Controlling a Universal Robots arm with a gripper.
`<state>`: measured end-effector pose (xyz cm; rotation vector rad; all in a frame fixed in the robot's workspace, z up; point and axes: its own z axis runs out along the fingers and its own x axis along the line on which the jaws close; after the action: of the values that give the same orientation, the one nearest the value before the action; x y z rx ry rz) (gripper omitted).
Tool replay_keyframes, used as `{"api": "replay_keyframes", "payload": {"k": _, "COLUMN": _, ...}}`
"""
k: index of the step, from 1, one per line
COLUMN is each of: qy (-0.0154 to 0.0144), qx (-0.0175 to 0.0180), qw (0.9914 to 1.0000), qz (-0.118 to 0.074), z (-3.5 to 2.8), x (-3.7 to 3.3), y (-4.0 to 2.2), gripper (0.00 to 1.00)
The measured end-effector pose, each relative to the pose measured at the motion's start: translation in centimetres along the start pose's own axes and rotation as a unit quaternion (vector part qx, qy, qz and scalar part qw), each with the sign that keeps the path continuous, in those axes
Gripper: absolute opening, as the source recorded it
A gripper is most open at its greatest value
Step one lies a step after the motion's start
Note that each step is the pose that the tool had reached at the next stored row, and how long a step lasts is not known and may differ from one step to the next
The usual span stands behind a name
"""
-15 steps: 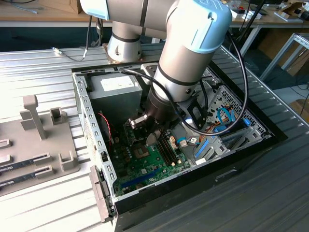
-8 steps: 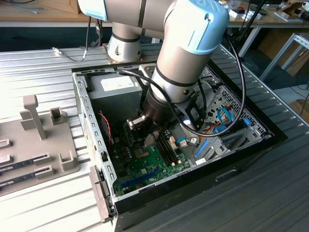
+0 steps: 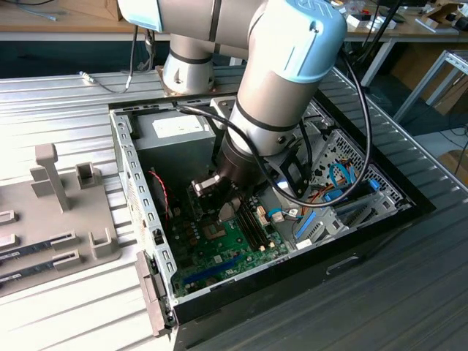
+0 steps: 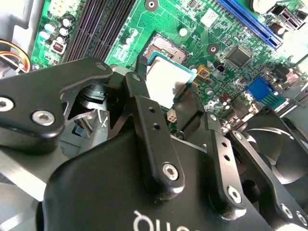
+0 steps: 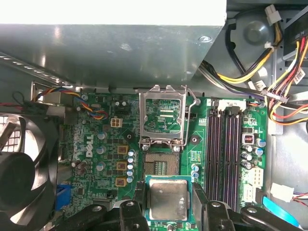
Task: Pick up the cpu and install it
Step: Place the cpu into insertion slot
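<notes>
Your gripper (image 5: 168, 202) is clamped on the cpu (image 5: 168, 199), one black finger (image 4: 144, 103) pressed against each of two opposite edges, the silver lid facing the cameras in both wrist views. You hold the chip flat, above the motherboard (image 5: 96, 144) and apart from it. Just beyond the fingertips sits the open socket (image 5: 161, 166), its pin field bare, and past that the load plate (image 5: 162, 115) stands swung up. Beside the gripper run the black memory slots (image 5: 224, 144). In the exterior view the arm reaches down into the computer case (image 3: 139, 190); the chip seems hidden behind the wrist there.
</notes>
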<state>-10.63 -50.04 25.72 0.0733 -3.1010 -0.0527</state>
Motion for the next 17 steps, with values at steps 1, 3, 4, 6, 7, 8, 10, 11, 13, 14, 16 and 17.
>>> {"api": "replay_keyframes", "payload": {"k": 1, "qy": 0.0, "qx": -0.0004, "qw": 1.0, "qz": 0.0, "z": -0.03, "x": -0.03, "y": 0.0, "gripper": 0.47}}
{"api": "replay_keyframes", "payload": {"k": 3, "qy": -0.0001, "qx": -0.0028, "qw": 1.0, "qz": 0.0, "z": -0.26, "x": -0.07, "y": 0.01, "gripper": 0.47}}
{"api": "replay_keyframes", "payload": {"k": 4, "qy": -0.0002, "qx": -0.0046, "qw": 0.99999, "qz": 0.0, "z": -0.39, "x": -0.11, "y": 0.01, "gripper": 0.47}}
{"api": "replay_keyframes", "payload": {"k": 6, "qy": -0.0004, "qx": -0.008, "qw": 0.99997, "qz": 0.0, "z": -0.46, "x": -0.23, "y": 0.0, "gripper": 0.47}}
{"api": "replay_keyframes", "payload": {"k": 7, "qy": -0.0004, "qx": -0.0098, "qw": 0.99995, "qz": 0.0, "z": -0.52, "x": -0.35, "y": 0.0, "gripper": 0.47}}
{"api": "replay_keyframes", "payload": {"k": 8, "qy": -0.0005, "qx": -0.0111, "qw": 0.99994, "qz": 0.0, "z": -0.56, "x": -0.45, "y": 0.0, "gripper": 0.47}}
{"api": "replay_keyframes", "payload": {"k": 10, "qy": -0.0006, "qx": -0.0138, "qw": 0.9999, "qz": -0.001, "z": -0.59, "x": -0.75, "y": 0.0, "gripper": 0.47}}
{"api": "replay_keyframes", "payload": {"k": 11, "qy": -0.0006, "qx": -0.0152, "qw": 0.99988, "qz": -0.001, "z": -0.61, "x": -0.93, "y": 0.01, "gripper": 0.47}}
{"api": "replay_keyframes", "payload": {"k": 13, "qy": -0.0006, "qx": -0.0167, "qw": 0.99986, "qz": -0.001, "z": -0.64, "x": -1.23, "y": 0.05, "gripper": 0.47}}
{"api": "replay_keyframes", "payload": {"k": 14, "qy": -0.0006, "qx": -0.0173, "qw": 0.99985, "qz": -0.001, "z": -0.65, "x": -1.39, "y": 0.11, "gripper": 0.47}}
{"api": "replay_keyframes", "payload": {"k": 16, "qy": -0.0006, "qx": -0.0193, "qw": 0.99981, "qz": -0.001, "z": -0.67, "x": -1.86, "y": 0.28, "gripper": 0.47}}
{"api": "replay_keyframes", "payload": {"k": 17, "qy": -0.0006, "qx": -0.0203, "qw": 0.99979, "qz": -0.001, "z": -0.68, "x": -2.01, "y": 0.37, "gripper": 0.47}}
